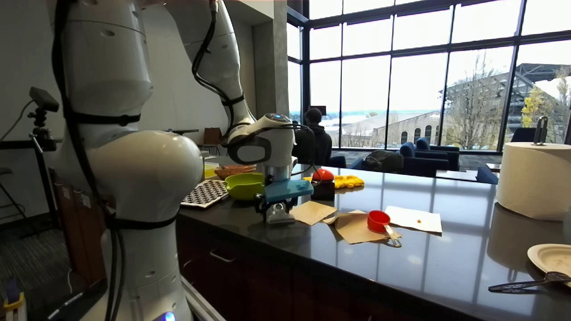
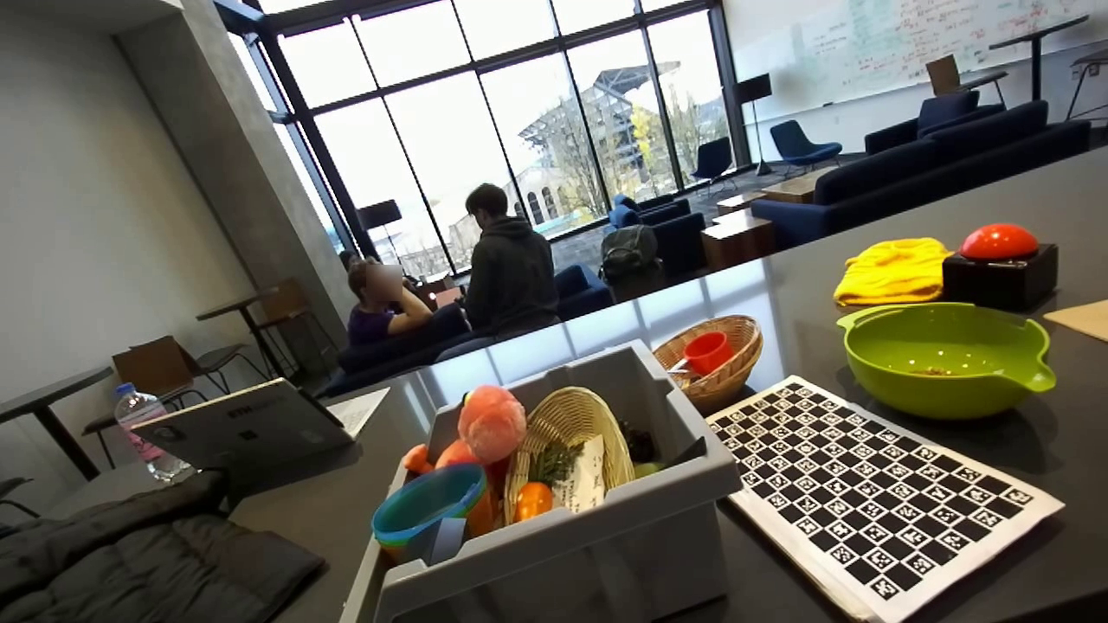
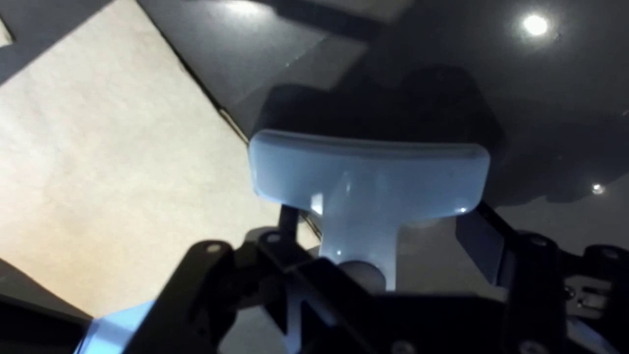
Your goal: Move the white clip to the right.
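The white clip (image 1: 280, 218) is on or just above the dark counter near its front edge, under the arm. In the wrist view the clip (image 3: 368, 172) looks pale and glossy, with a wide bar and a narrower handle. My gripper (image 3: 381, 216) has its fingers spread on both sides of the handle. Gaps show between the handle and each finger. The bar hides the fingertips, so contact there cannot be told. The gripper (image 1: 277, 213) is low over the counter in an exterior view. Neither clip nor gripper shows in the remaining exterior view.
A tan paper sheet (image 3: 123, 172) lies beside the clip. A red measuring cup (image 1: 378, 221), a white sheet (image 1: 408, 218) and a paper towel roll (image 1: 531, 183) are farther along. A green bowl (image 2: 943, 355), a checkerboard (image 2: 874, 493) and a grey bin (image 2: 563, 571) are also on the counter.
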Tool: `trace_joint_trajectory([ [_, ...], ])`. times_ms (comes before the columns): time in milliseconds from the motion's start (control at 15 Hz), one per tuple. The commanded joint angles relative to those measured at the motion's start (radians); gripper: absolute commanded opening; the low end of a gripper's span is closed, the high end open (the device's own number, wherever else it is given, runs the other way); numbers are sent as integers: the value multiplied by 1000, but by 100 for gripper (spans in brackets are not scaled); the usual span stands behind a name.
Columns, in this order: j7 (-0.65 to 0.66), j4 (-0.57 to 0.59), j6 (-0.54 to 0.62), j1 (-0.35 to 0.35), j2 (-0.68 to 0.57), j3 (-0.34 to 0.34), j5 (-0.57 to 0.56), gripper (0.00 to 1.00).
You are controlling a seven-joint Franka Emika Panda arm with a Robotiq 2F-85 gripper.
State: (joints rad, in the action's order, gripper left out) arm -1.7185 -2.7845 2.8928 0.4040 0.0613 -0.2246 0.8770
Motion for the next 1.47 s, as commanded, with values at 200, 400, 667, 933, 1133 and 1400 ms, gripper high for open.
trace_joint_trajectory([
  [200, -123, -9, 26, -2, 0, 10, 108, 45],
  [400, -132, -23, 22, -7, 19, 13, 105, 29],
  [667, -123, -32, 20, -11, 34, 21, 81, 13],
  [933, -123, -32, 22, -13, 40, 23, 63, 11],
  [1133, -104, -23, 44, -17, 35, 29, 37, 11],
  [1400, -73, -6, 83, -32, 30, 33, -35, 11],
])
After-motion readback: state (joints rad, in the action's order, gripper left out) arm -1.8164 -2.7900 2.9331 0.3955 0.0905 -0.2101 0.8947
